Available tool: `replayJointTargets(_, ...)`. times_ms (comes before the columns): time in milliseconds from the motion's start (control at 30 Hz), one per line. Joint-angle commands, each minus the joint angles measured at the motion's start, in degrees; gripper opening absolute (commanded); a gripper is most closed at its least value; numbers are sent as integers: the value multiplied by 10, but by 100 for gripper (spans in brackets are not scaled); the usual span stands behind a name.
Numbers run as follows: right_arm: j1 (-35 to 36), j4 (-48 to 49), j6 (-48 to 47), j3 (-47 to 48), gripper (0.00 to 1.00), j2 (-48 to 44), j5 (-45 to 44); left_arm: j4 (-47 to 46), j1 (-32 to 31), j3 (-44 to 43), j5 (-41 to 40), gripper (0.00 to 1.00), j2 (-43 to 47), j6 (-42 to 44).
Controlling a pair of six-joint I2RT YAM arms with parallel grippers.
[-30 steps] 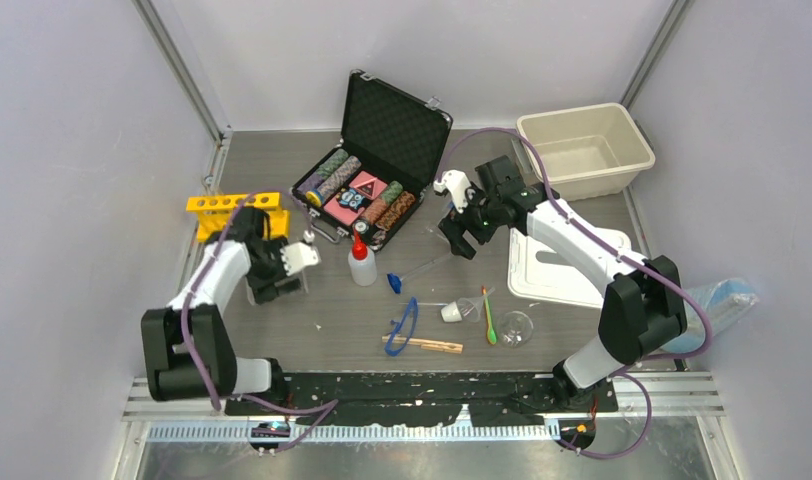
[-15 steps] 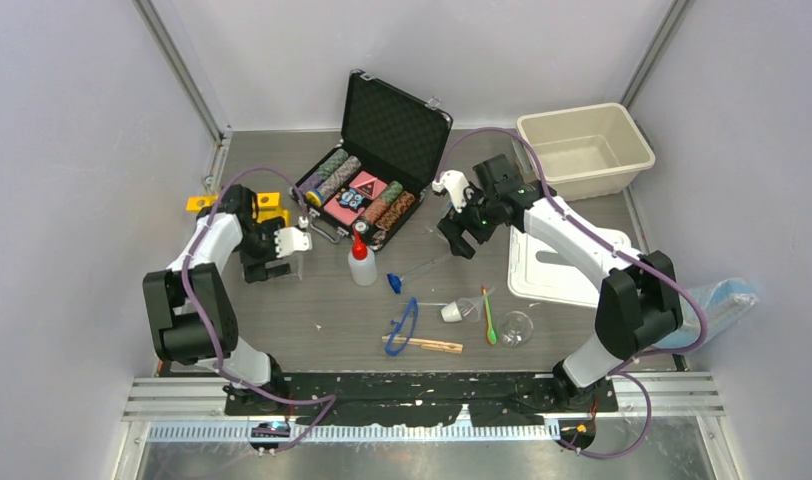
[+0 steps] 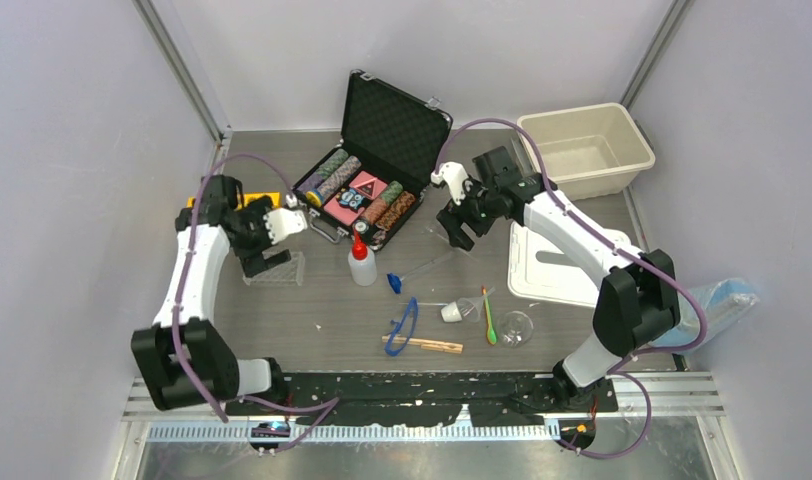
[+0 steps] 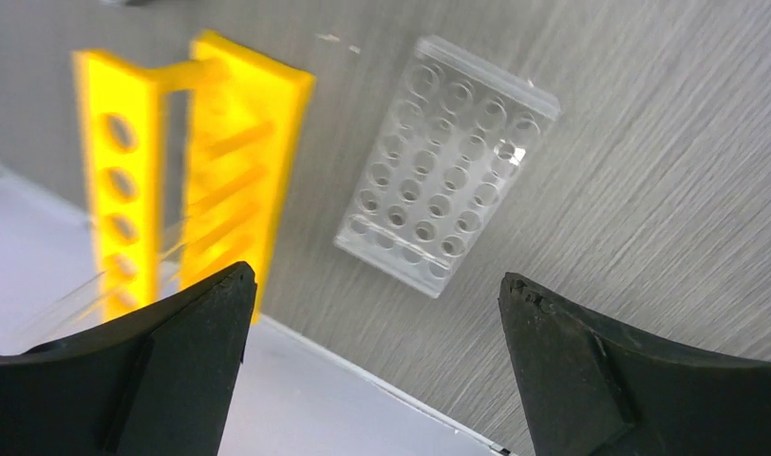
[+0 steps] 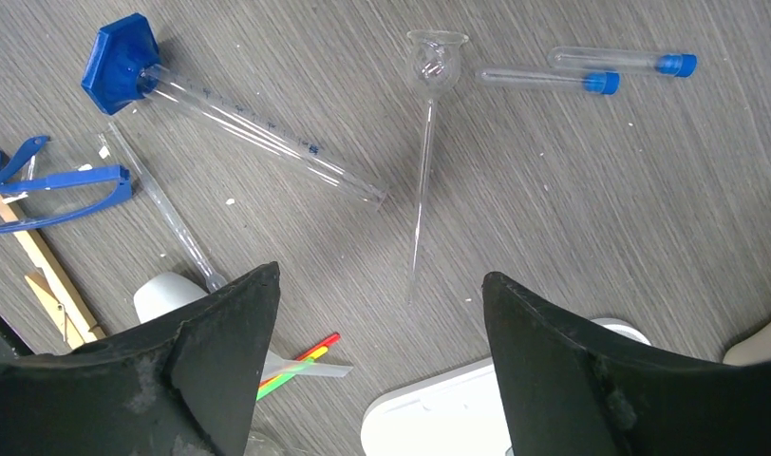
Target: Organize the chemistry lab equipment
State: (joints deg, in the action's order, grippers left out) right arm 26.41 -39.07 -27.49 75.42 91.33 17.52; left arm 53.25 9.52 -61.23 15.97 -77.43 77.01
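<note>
My left gripper (image 3: 264, 258) (image 4: 377, 285) is open and empty, raised above the clear tube rack (image 3: 280, 272) (image 4: 448, 161), which stands on the table. The yellow tube rack (image 4: 192, 161) is beside it, mostly hidden by my arm in the top view (image 3: 268, 199). My right gripper (image 3: 458, 232) (image 5: 382, 285) is open and empty above two blue-capped tubes (image 5: 553, 80), a thin glass funnel (image 5: 429, 57) and a blue-based cylinder (image 5: 121, 59). The red-capped squeeze bottle (image 3: 361, 262), blue goggles (image 3: 404, 325), wooden clamp (image 3: 422, 345) and green spatula (image 3: 489, 318) lie mid-table.
The open black case of poker chips (image 3: 367, 180) stands at the back centre. A beige bin (image 3: 585, 150) sits back right, with a white lid (image 3: 552, 268) in front of it. A small glass dish (image 3: 515, 327) lies beside the spatula. Walls close in left and right.
My left arm has swung back and up from the clear rack, which now stands uncovered on the table. My right gripper has shifted slightly toward the back.
</note>
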Motion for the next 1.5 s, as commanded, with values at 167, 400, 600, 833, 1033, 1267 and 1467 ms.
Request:
replayJointTargets(167, 1, 14, -77, 31, 69, 27, 28, 42, 1, -117, 161, 100, 76, -280)
replayJointTargets(400, -33, 26, 103, 174, 64, 148, -78, -12, -16, -135, 173, 100, 98, -416)
replayJointTargets(600, -35, 43, 324, 189, 61, 204, -169, -58, -17, -134, 140, 100, 108, -459)
replayJointTargets(833, -29, 45, 410, 207, 60, 261, -198, -56, -17, -138, 112, 100, 95, -464)
replayJointTargets(1033, -18, 69, 438, 201, 60, 284, -202, -47, -17, -145, 105, 100, 81, -463)
replayJointTargets(1267, 0, 91, 458, 207, 60, 317, -230, -44, -18, -141, 105, 100, 73, -462)
replayJointTargets(1467, 7, 59, 465, 231, 49, 349, -298, -35, -17, -140, 101, 100, 81, -440)
